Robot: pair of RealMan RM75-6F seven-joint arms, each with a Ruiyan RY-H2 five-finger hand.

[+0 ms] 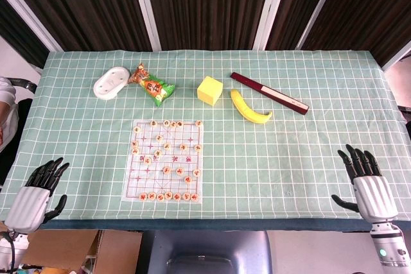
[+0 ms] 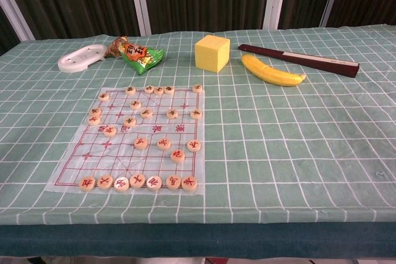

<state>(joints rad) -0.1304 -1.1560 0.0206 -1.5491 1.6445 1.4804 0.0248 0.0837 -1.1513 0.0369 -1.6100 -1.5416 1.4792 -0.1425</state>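
The chessboard (image 1: 167, 160) lay ahead and right of the left hand (image 1: 37, 194). The banana (image 1: 249, 108) lay far ahead and left of the right hand (image 1: 368, 186), the cube (image 1: 209, 90) just left of the banana.

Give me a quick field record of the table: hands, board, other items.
left hand: open, fingers spread, at the near left table edge
right hand: open, fingers spread, at the near right edge
chess board: pieces scattered on it
far row: white dish, snack bag, yellow block, banana, dark stick
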